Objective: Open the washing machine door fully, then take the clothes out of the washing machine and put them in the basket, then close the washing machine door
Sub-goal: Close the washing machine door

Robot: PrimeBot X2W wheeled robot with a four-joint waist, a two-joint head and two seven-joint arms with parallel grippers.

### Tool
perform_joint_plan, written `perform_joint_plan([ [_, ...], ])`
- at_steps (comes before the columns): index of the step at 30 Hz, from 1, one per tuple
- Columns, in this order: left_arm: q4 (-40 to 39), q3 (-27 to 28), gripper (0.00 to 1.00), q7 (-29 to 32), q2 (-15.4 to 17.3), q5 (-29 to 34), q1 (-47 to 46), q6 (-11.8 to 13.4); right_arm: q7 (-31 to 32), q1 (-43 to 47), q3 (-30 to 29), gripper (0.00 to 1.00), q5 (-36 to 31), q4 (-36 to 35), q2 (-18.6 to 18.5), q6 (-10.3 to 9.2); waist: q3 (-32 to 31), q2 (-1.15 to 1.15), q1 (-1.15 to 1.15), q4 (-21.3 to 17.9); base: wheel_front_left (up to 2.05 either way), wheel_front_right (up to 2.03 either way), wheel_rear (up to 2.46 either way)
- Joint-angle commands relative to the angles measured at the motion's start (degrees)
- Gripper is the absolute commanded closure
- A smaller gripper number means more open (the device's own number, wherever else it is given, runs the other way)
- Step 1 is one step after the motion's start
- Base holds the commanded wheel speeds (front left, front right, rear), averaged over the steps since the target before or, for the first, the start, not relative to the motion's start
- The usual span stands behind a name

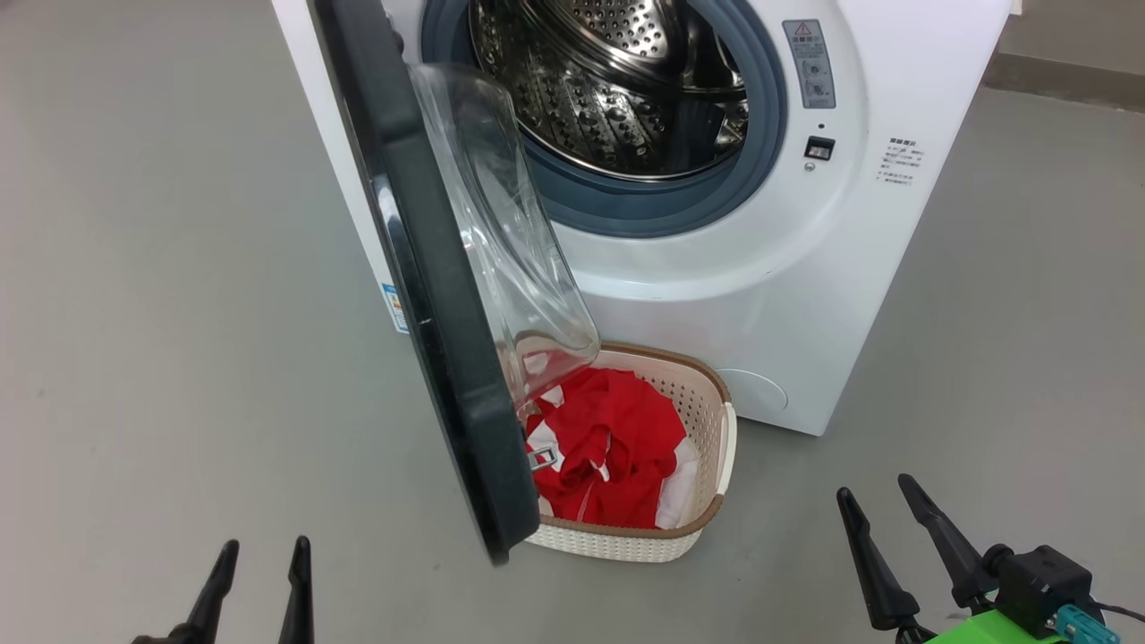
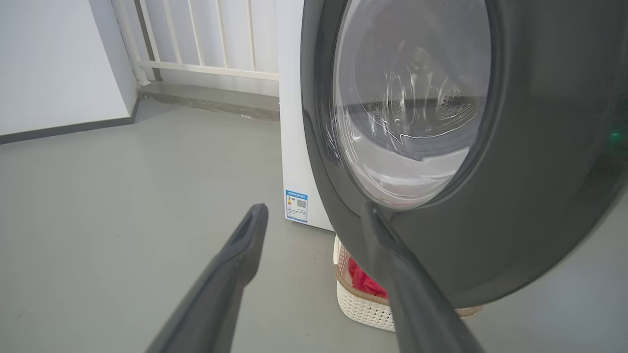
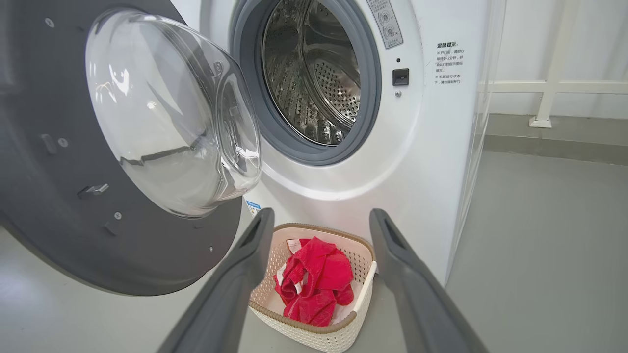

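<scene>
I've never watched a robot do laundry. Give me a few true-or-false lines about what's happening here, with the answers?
1. The washing machine door stands open. True.
2. The red clothes lie inside the drum. False: the drum looks empty, and the clothes are in the basket.
3. The basket sits on the floor right in front of the washing machine. True.
4. The right tool is clamped on the door. False: it is open, holds nothing and is apart from the door.
5. The left tool is open and empty. True.
</scene>
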Motion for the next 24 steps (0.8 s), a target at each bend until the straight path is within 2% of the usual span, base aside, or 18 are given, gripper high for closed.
perform_joint_plan([
  [1,-1.6,2.1,0.0,-0.7,0.3,0.8,-0.5,-0.3,-0.4,-1.5,1.2,0.0,-0.5,-1.2,-0.4,0.43,-0.2,0.0,0.0,0.0,0.0,0.0,0.0],
  [24,-1.9,1.4,0.0,-0.7,0.2,-0.5,-0.5,-0.3,-0.4,-1.5,1.2,0.0,-0.6,-1.1,-0.2,0.43,-0.1,0.0,0.0,-0.4,0.0,0.0,0.0],
])
